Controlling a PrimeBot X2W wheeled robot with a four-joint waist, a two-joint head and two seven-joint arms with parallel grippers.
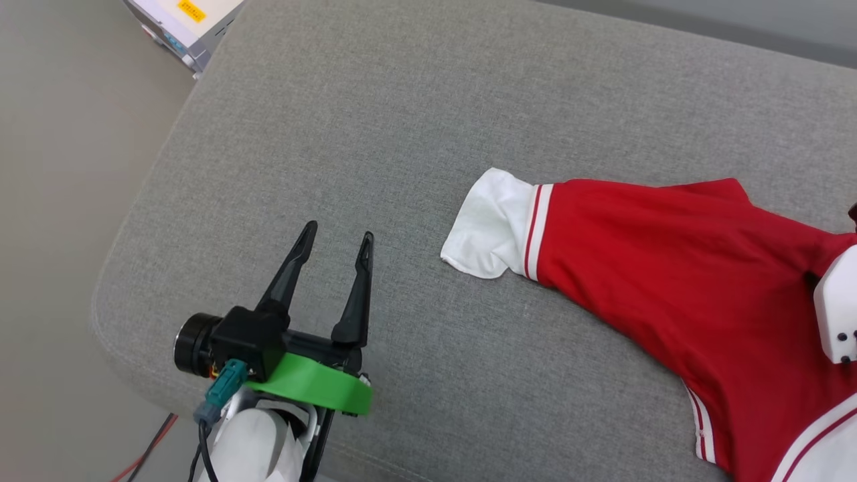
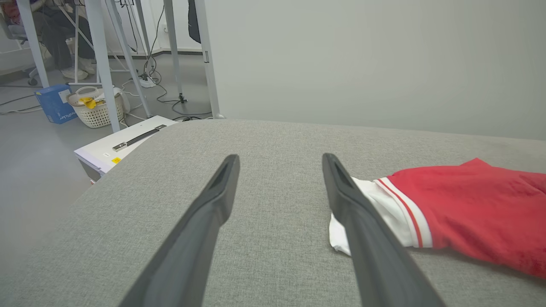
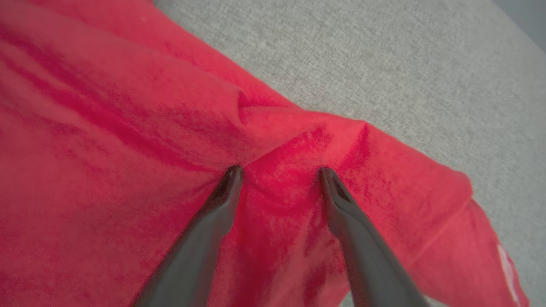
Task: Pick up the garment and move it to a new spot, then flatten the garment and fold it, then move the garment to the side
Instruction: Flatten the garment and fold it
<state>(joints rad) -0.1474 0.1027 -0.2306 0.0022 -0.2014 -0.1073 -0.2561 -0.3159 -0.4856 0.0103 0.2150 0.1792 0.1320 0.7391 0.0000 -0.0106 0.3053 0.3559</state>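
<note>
The garment (image 1: 669, 268) is a red jersey with a white-cuffed red sleeve (image 1: 489, 224) and red-and-white striped trim. It lies spread on the right half of a grey cushion (image 1: 335, 100). My left gripper (image 1: 338, 233) hovers open over bare cushion left of the sleeve, holding nothing. In the left wrist view its right finger (image 2: 362, 221) partly covers the sleeve (image 2: 384, 204). My right gripper (image 3: 280, 169) is open, its fingertips pressed down into the red cloth (image 3: 128, 128) with a raised wrinkle between them. The right arm's white housing (image 1: 837, 314) shows at the frame's right edge.
The cushion's rounded left edge (image 1: 127, 221) drops to the floor. A white box (image 1: 187, 23) stands on the floor beyond the far left corner. A woven basket (image 2: 96, 106), a blue box (image 2: 53, 102), metal legs and cables stand further off. A pale wall (image 2: 362, 64) rises behind the cushion.
</note>
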